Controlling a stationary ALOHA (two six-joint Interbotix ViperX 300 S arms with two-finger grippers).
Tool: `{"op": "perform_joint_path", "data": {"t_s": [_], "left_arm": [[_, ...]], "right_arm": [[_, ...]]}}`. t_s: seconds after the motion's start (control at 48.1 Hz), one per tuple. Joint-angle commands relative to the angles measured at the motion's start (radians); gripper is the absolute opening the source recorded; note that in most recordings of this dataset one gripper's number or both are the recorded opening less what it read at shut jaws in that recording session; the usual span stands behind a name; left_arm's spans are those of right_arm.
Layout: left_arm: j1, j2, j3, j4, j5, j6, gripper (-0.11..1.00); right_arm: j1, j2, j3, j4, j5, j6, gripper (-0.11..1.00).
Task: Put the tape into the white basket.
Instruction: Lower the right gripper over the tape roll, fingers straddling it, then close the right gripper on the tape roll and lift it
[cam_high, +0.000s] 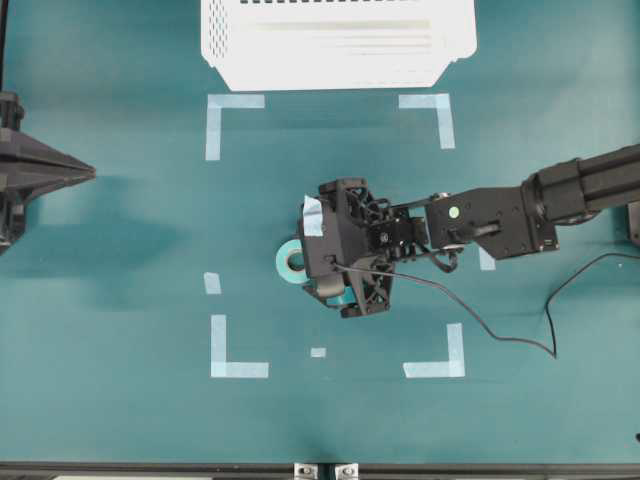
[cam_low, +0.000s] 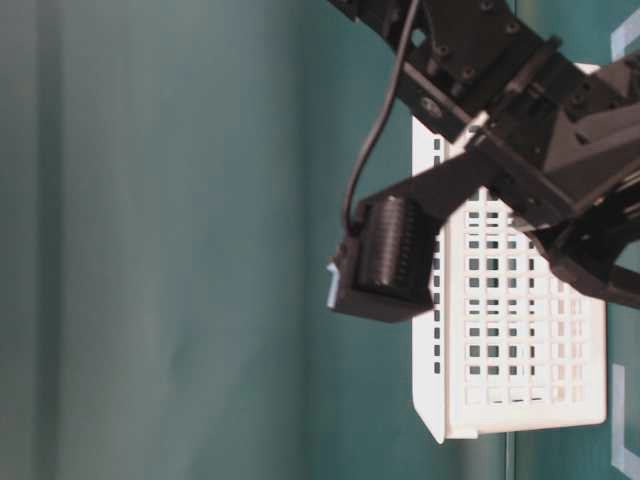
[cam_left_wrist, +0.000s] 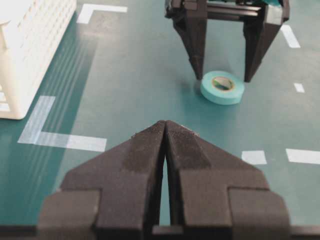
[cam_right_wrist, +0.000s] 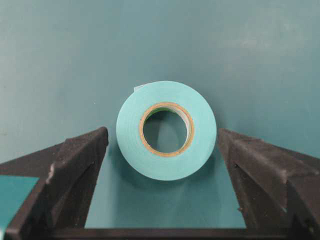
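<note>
Right hand (cam_right_wrist: 162, 150) spread wide, nothing grasped, fingers (cam_right_wrist: 80, 165) flanking tape (cam_right_wrist: 166, 129) at 9 and 3 o'clock, gaps both sides. Tape: teal-green ring, pale tan-grey core, lying flat on teal tabletop (cam_high: 120, 300), loose tape end at its 11 o'clock edge. In overhead view, tape (cam_high: 289, 261) pokes out at 9 o'clock of hand. White basket (cam_high: 340, 40) well apart at 12 o'clock. Left hand (cam_left_wrist: 165, 150) clenched, empty, at far 9 o'clock.

We find no readable text, label, brand, number or sign anywhere in these views; every surface we can see carries no lettering that we can make out.
</note>
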Motion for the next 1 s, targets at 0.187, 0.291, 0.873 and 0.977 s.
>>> {"op": "perform_joint_path", "data": {"t_s": [0.187, 0.291, 0.873, 0.977], "left_arm": [[0.003, 0.006, -0.012, 0.003, -0.011, 0.0, -0.11], [0.003, 0.008, -0.012, 0.003, -0.011, 0.0, -0.11], [0.003, 0.006, -0.012, 0.003, -0.011, 0.0, -0.11], [0.003, 0.008, -0.011, 0.003, -0.011, 0.0, -0.11]], "right_arm": [[0.002, 0.0, -0.035, -0.002, -0.009, 0.002, 0.96], [0.0, 0.011, -0.037, -0.002, -0.017, 0.002, 0.96], [-0.006, 0.017, -0.043, -0.002, -0.023, -0.002, 0.87], [-0.006, 0.017, -0.051, -0.015, -0.02, -0.003, 0.68]]}}
